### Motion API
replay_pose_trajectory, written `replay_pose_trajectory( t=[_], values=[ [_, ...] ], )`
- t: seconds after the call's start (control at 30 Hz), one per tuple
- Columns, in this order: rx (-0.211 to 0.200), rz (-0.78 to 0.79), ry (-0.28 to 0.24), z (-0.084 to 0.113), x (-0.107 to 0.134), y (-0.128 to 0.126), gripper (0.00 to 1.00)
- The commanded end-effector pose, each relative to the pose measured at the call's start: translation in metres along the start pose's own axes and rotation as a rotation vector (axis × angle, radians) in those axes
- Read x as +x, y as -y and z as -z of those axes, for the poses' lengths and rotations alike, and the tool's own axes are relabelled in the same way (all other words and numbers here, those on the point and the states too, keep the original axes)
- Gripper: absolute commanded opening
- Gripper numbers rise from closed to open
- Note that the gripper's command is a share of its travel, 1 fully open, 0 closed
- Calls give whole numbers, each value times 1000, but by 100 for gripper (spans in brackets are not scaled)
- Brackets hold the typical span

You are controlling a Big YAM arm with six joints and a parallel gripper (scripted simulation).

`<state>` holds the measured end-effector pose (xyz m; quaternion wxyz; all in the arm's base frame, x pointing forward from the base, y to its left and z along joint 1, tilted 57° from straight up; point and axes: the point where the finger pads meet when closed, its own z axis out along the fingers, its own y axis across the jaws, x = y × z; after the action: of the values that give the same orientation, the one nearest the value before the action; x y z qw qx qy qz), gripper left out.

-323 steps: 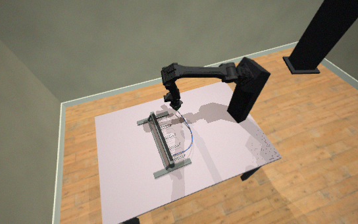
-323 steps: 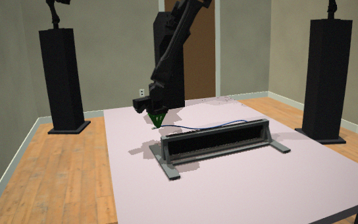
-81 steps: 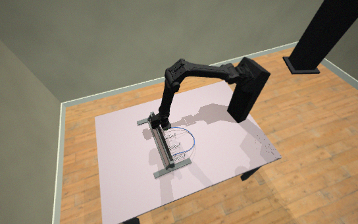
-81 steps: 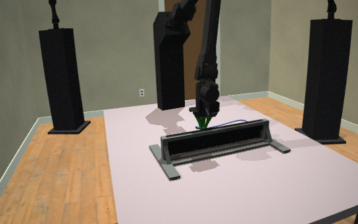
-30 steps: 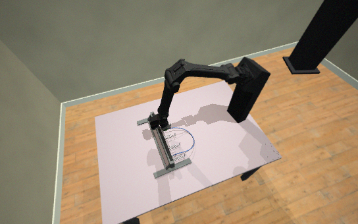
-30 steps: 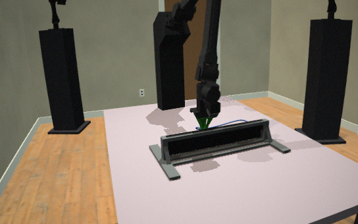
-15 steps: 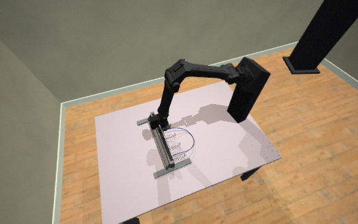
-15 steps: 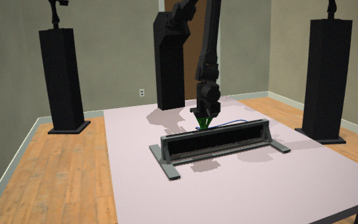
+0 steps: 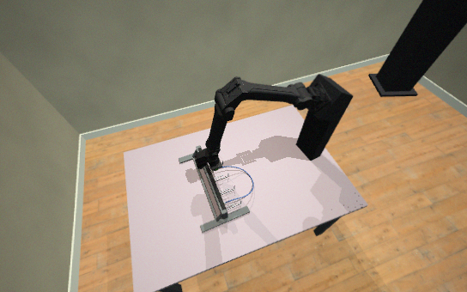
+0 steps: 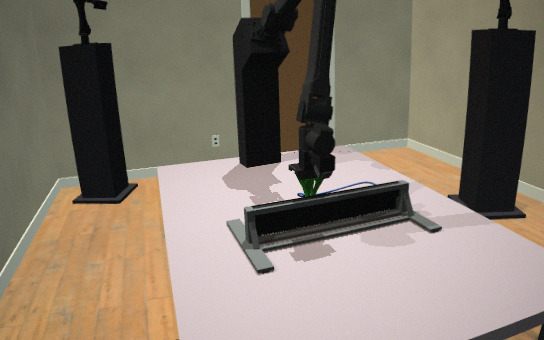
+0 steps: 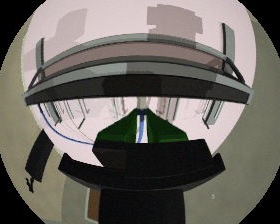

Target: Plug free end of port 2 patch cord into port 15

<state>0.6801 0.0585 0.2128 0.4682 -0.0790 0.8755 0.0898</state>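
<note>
The rack (image 9: 211, 185) (image 10: 250, 225) (image 11: 141, 68) stands upright on its two feet, with its long panel running between them. My gripper (image 10: 311, 194) (image 11: 142, 111) has green fingers, shut on the dark cord plug (image 11: 142, 116) just at the panel's front side. The blue patch cord (image 9: 253, 184) (image 10: 351, 187) loops out in front of the rack; in the wrist view one end runs down between the fingers and the other reaches the panel's left part. The jacks, the number plates and how far the plug sits in a port are hidden.
The table (image 9: 163, 249) (image 10: 370, 295) extends around the rack on all sides. Thin comb-like shapes (image 9: 227, 189) show in front of the panel, inside the cord's loop. The arm's pedestal (image 9: 324, 124) (image 10: 260, 110) stands at the table's far end from the rack.
</note>
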Motion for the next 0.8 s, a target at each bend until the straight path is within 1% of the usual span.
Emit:
replay_pose_trajectory(
  t=[0.0, 0.77],
  values=[
    [-8, -4, -12, -8, 3, -7, 0],
    [-8, -1, -5, -7, -3, -7, 0]
  ],
)
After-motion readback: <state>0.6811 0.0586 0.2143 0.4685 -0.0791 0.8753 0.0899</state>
